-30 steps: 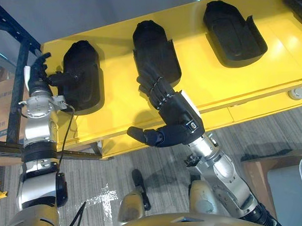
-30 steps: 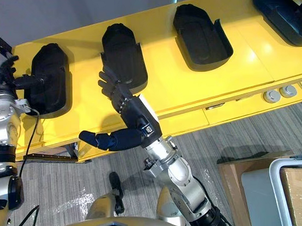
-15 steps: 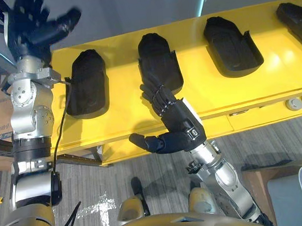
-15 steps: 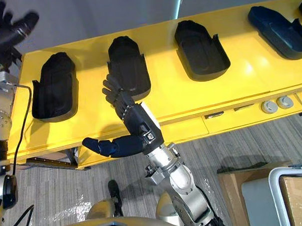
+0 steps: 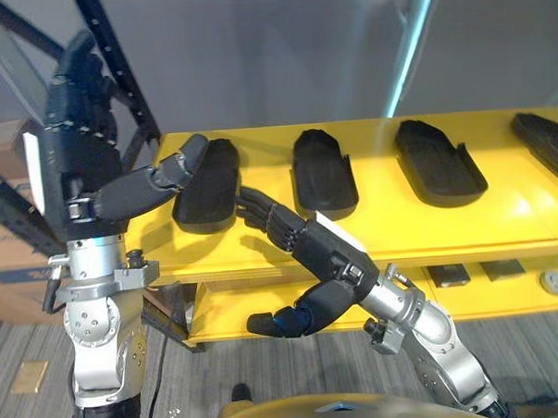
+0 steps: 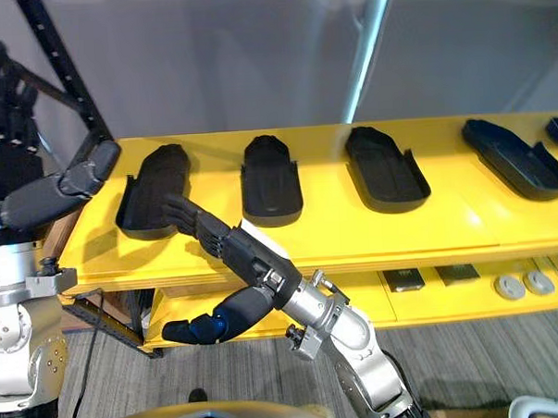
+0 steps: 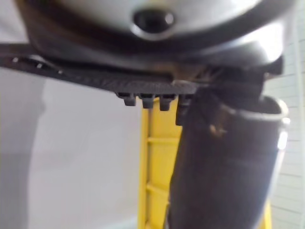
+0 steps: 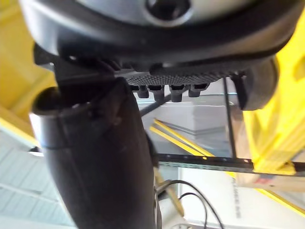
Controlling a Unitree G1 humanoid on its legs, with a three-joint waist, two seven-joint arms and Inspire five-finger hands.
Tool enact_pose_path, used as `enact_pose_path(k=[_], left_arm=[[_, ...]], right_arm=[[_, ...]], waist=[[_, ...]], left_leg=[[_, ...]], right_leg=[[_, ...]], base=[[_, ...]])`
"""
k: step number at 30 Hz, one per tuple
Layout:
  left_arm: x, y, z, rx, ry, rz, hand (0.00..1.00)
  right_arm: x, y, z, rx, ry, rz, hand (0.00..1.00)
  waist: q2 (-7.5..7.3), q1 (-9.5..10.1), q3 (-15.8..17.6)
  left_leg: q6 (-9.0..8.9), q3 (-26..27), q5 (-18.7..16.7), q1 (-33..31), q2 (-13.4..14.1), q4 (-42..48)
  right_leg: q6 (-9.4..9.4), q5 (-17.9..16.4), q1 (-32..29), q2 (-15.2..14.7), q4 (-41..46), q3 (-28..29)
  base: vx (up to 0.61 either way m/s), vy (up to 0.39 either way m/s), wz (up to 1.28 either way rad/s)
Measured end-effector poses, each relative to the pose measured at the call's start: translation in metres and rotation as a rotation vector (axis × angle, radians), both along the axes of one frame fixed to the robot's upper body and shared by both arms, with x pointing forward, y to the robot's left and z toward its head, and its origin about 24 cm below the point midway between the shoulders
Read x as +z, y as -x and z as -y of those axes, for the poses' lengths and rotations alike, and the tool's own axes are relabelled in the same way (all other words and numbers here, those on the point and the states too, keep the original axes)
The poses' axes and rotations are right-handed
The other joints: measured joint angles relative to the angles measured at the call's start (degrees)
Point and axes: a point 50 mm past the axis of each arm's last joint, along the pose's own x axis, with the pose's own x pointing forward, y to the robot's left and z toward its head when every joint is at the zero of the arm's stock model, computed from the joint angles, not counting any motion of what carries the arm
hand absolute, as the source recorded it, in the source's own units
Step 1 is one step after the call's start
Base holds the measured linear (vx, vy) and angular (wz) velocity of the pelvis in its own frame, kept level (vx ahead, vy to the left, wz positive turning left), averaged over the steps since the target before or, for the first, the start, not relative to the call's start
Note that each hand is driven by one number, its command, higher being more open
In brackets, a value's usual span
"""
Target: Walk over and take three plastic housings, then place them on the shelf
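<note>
A black plastic housing [image 5: 208, 184] is lying on the yellow surface [image 5: 511, 213] just past the thumb tip of the left hand [image 5: 78, 167]. A second housing [image 5: 324, 173] is lying just beyond the right hand [image 5: 323, 253], whose fingertips are pointing at the first housing. A third housing [image 5: 439, 162] and a fourth housing [image 5: 545, 146] are lying farther off to that hand's right. The left hand is standing raised, fingers straight up and thumb stretched sideways, holding nothing. The right hand is reaching over the surface's front edge, fingers spread and nearly straight, thumb hanging below, holding nothing. A dark rack upright [image 5: 115, 59] is rising behind the left hand.
</note>
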Motion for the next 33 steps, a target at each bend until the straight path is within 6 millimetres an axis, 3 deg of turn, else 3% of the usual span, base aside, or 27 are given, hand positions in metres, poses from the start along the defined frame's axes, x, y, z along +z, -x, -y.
enact_pose_path(k=[5,8,13,15,21,23,28,33], left_arm=[[0.001,0.012,0.002,0.044,-0.010,0.070,1.00],[0.000,0.013,0.004,0.037,-0.002,0.072,1.00],[-0.006,0.022,0.005,0.041,-0.021,0.030,1.00],[-0.010,0.024,0.006,0.047,-0.059,-0.003,1.00],[-0.020,0.020,0.009,0.014,-0.146,-0.116,1.00],[-0.035,0.021,0.004,0.028,-0.116,-0.204,1.00],[-0.053,0.023,-0.001,0.041,-0.072,-0.297,1.00],[-0.055,0.025,-0.001,0.050,-0.046,-0.299,1.00]], right_arm=[[-0.030,-0.008,0.005,-0.019,0.066,-0.140,1.00],[-0.042,-0.017,0.007,-0.028,0.099,-0.180,1.00],[-0.057,-0.021,0.003,-0.025,0.133,-0.233,1.00],[-0.058,-0.024,0.003,-0.046,0.129,-0.222,1.00],[-0.047,-0.061,0.008,-0.152,0.112,-0.129,1.00],[-0.039,-0.071,0.004,-0.186,0.080,-0.105,1.00],[-0.036,-0.080,0.005,-0.226,0.060,-0.098,1.00],[-0.032,-0.082,0.002,-0.219,0.052,-0.087,1.00]], waist=[[-0.23,0.73,0.26],[0.44,0.97,0.72],[0.25,1.45,0.90],[0.23,2.36,0.97],[1.65,3.98,3.85],[2.17,4.49,4.88],[2.24,5.79,5.75],[2.80,6.20,7.23]], left_leg=[[0.15,-2.34,0.87,-1.08,-0.25,0.00],[0.19,-3.24,1.28,-1.55,-0.31,0.00],[0.17,-4.38,1.44,-1.96,-0.36,0.01],[0.12,-4.86,1.48,-2.09,-0.35,0.00],[0.11,-7.70,2.71,-3.82,-0.33,0.01],[0.13,-8.32,3.00,-3.89,-0.44,0.03],[0.13,-9.69,3.16,-3.89,-0.88,0.06],[0.29,-10.26,3.35,-3.86,-1.33,0.06]], right_leg=[[0.05,0.10,0.59,-0.01,-0.10,-2.24],[-0.15,0.16,0.60,0.06,-0.13,-2.92],[-0.03,0.26,0.98,0.20,-0.38,-4.00],[-0.09,0.29,1.34,0.35,-0.80,-4.48],[-0.62,0.24,1.56,0.84,-0.95,-7.24],[-0.61,0.24,1.81,0.85,-0.86,-7.74],[-0.44,0.30,2.74,0.67,-0.69,-9.13],[-0.69,-0.38,2.69,0.12,0.43,-9.65]], base=[[-0.02,-0.002,0.20],[-0.03,-0.006,0.16],[0.00,-0.014,0.09],[0.00,-0.021,0.14],[-0.04,-0.025,0.23],[-0.01,-0.024,0.13],[0.02,-0.021,0.13],[-0.02,-0.013,0.08]])
